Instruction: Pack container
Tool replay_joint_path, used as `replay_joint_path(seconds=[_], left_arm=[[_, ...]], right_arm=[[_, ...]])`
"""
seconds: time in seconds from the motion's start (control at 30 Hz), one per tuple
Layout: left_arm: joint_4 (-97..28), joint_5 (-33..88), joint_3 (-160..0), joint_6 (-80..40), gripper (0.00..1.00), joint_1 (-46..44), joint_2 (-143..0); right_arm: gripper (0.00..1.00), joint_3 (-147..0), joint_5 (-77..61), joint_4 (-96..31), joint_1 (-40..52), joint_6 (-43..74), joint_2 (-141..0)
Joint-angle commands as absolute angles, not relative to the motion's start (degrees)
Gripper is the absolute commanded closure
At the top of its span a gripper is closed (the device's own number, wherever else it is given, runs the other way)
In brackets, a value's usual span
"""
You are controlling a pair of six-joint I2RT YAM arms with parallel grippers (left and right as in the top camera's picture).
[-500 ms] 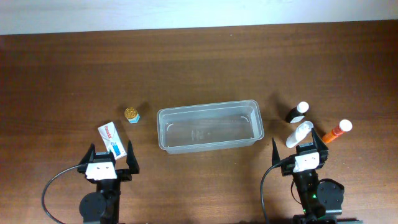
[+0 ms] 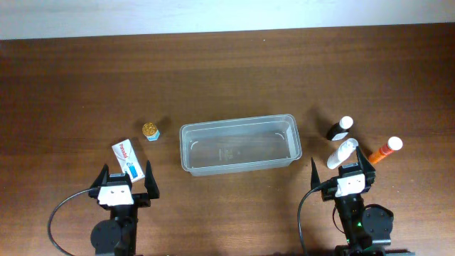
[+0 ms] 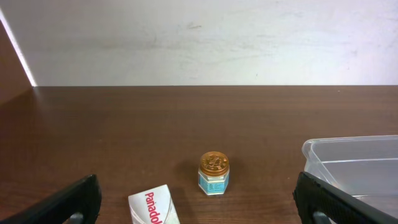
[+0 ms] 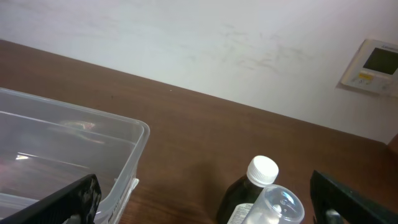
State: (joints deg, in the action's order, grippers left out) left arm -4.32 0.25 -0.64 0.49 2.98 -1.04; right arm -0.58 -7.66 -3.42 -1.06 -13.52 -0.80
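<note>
Clear, round-cornered plastic container [image 2: 236, 124] sits mid-bench, nearer the front edge; left gripper [image 2: 127, 174] and right gripper [image 2: 341, 169], at that edge, both gape wide, gripping nothing; only overhead shows the orange bottle [image 2: 380, 152]; left wrist reveals the jar [image 3: 214, 173] with embossed gold lid.

From here, the left gripper [image 2: 126, 178] has its jaws spread wide, and the Panadol box [image 2: 127, 157] sits well below its fingertips, not blocking a straight push forward. Past the box, the gold-lidded jar [image 2: 150, 131] stands apart, with an open lane between it and the container [image 2: 238, 122], whose top is open to reach from above. The right gripper [image 2: 340, 173], also spread wide, faces a crowd: the white bottle [image 2: 342, 152] is just ahead, the dark bottle [image 2: 340, 128] is behind that, and the orange bottle [image 2: 383, 151] is off to the outer side. A free gap separates the bottles from the container's wall.
</note>
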Motion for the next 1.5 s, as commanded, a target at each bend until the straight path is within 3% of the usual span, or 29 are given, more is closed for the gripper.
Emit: replay_joint_path(seconds=[0.0,1.03,1.3,1.47], left_arm=[[-4.69,1.54,-0.58,1.56,0.01,3.16,-0.34],[-4.69,1.56,-0.58,1.56,0.01,3.16,-0.34],[-4.69,1.58,-1.41,-0.95,0.01,3.16,-0.36],[-10.44,1.78,-7.35,-1.91,0.01,3.16,-2.31]], right_arm=[[0.02,-0.32,-8.43,-3.68,-0.75,-13.26,-0.58],[0.02,-0.32,-8.45,-3.73,-0.75,-13.21,-0.58],[0.02,-0.8,-5.54,-4.69,-0.75,-2.74,-0.73],[0.01,-6.5,-2.24,-12.8,-0.75,-0.34,-1.41]])
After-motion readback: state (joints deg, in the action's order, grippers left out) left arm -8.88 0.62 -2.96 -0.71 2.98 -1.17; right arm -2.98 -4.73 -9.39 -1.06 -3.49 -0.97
